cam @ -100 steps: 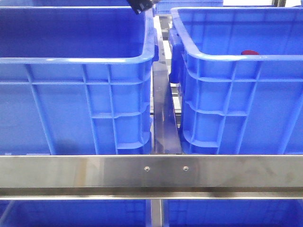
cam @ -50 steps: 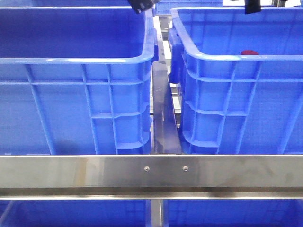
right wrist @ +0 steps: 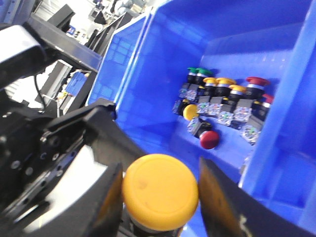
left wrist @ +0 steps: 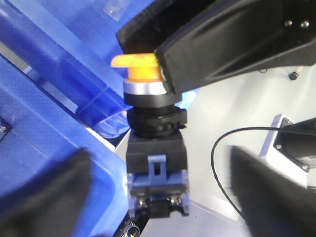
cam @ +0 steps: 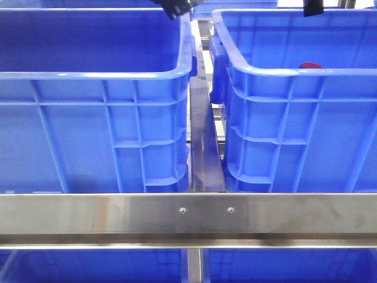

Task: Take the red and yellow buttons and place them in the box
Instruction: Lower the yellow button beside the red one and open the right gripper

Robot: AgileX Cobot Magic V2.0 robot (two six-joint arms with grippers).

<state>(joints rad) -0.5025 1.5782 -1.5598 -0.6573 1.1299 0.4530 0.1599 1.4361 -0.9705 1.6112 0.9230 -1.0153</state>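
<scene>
Steel shelf rails point(cam: 188, 215) cross in front of you, with two blue crates side by side. Your left gripper point(left wrist: 163, 64) pinches a yellow button point(left wrist: 140, 71) by its black body. Your right gripper point(right wrist: 158, 195) appears pressed around another yellow button point(right wrist: 160, 191). More buttons point(right wrist: 222, 111) sit at two o'clock inside the right-hand box point(cam: 294, 112).

Yellow-capped button point(right wrist: 160, 191) sits between black right gripper point(right wrist: 158, 197) fingers. Bright-blue crate point(right wrist: 148, 89) beyond it holds red, yellow and green buttons point(right wrist: 222, 111).
</scene>
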